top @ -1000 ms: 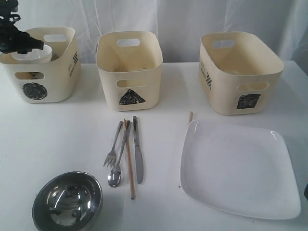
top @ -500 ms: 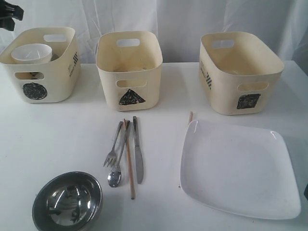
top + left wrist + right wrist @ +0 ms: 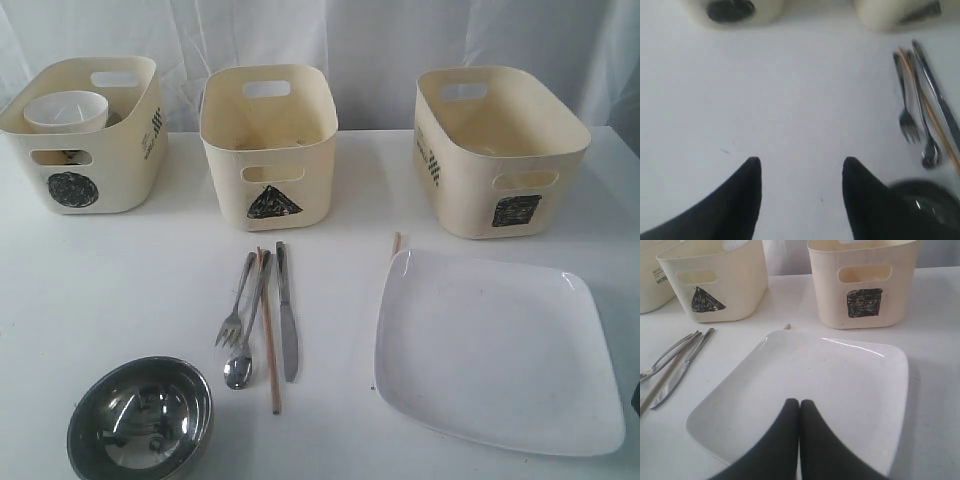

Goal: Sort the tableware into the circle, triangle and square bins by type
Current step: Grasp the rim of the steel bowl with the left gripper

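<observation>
Left pincer [image 3: 802, 162] spread wide and empty above bare table [image 3: 120, 280], with the steel bowl [image 3: 140, 420] well below the tips, upright near the table's front edge. Right pincer [image 3: 799, 402] closed tip to tip, gripping nothing, poised over the near part of the large white plate [image 3: 495, 350], not touching it. Plate flat on the table in front of the square bin [image 3: 470, 190], with the end of one wooden chopstick [image 3: 396, 242] poking out from behind its far edge. In front of the triangle bin [image 3: 300, 160], side by side on the table: fork [image 3: 236, 305], spoon [image 3: 243, 350], second chopstick [image 3: 270, 350] and knife [image 3: 288, 320], the spoon's handle close against that chopstick. Small white bowl [image 3: 66, 110] upright inside the circle bin [image 3: 110, 180], at far left.
</observation>
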{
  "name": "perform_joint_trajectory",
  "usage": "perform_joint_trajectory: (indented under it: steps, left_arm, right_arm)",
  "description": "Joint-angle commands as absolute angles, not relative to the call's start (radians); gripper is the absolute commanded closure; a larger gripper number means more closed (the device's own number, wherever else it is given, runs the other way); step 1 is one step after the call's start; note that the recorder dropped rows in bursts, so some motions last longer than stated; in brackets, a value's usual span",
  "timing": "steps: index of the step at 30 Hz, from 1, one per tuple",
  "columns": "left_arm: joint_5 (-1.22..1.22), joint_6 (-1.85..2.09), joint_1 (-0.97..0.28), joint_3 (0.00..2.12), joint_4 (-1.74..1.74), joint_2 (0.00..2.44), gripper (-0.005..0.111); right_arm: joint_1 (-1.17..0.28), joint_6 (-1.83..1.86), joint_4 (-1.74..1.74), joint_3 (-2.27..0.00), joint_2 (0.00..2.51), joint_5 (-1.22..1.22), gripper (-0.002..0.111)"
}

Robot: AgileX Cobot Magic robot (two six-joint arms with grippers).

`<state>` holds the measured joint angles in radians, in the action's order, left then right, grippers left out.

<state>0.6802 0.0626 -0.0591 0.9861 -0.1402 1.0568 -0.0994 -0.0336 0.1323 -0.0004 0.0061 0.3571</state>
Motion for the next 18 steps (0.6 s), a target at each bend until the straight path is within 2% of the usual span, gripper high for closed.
perform_joint_trajectory:
  steps: [1, 7, 18]
  left_arm:
    - [0.729, 0.150, -0.119, 0.829, -0.245, 1.044, 0.042]
    - [0.662, 0.226, -0.185, 0.708, -0.307, 1.127, 0.038]
    - [0.589, 0.322, -0.308, 0.699, -0.411, 1.275, 0.038]
  right_arm:
    - [-0.091, -0.022, 0.131, 0.000, 0.000, 0.352, 0.108]
    - [-0.091, -0.022, 0.131, 0.000, 0.000, 0.352, 0.108]
    - [-0.091, -0.022, 0.131, 0.000, 0.000, 0.352, 0.108]
